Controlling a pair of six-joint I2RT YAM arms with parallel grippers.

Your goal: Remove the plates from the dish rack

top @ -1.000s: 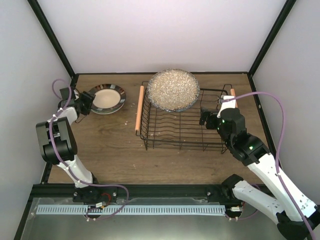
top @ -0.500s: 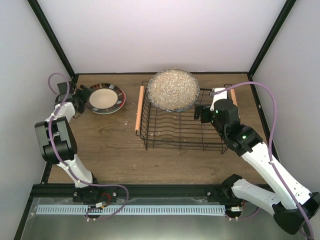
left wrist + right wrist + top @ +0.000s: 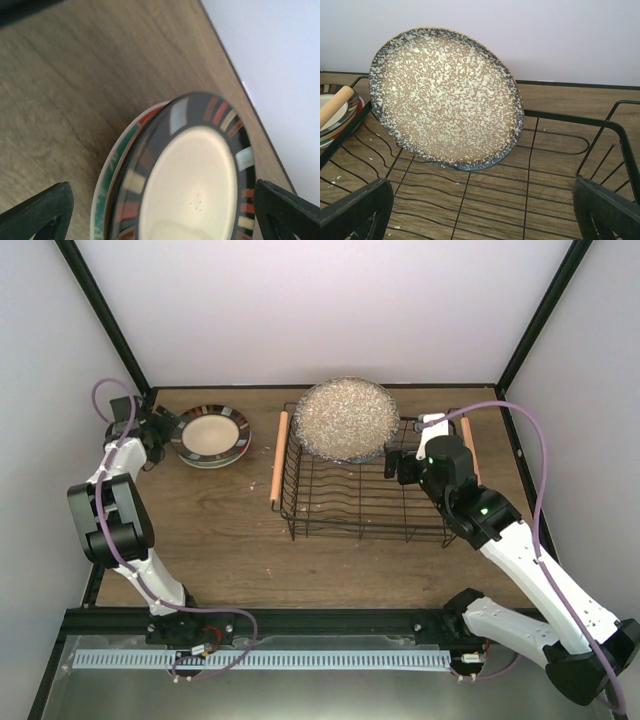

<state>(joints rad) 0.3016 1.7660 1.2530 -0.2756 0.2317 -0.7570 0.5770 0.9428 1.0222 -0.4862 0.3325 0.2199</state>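
Right gripper [image 3: 480,210]: jaws wide and empty, high above the dish rack [image 3: 345,502] at its right end, facing the large speckled grey-beige plate [image 3: 445,97], the only plate in the rack, which leans tilted at the rack's far side. Left gripper [image 3: 162,212]: jaws wide, gripping nothing, flanking the cream striped-rim plate [image 3: 192,185] stacked on a red-and-teal plate [image 3: 107,175] on the tabletop [image 3: 60,100] left of the rack. Step judged: approach to the last plate; the next move calls for reaching its rim and closing firmly.

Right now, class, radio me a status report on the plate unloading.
Left gripper open, right gripper open. Speckled plate leans in dish rack; striped-rim plate stacked on table. Nothing blocking.
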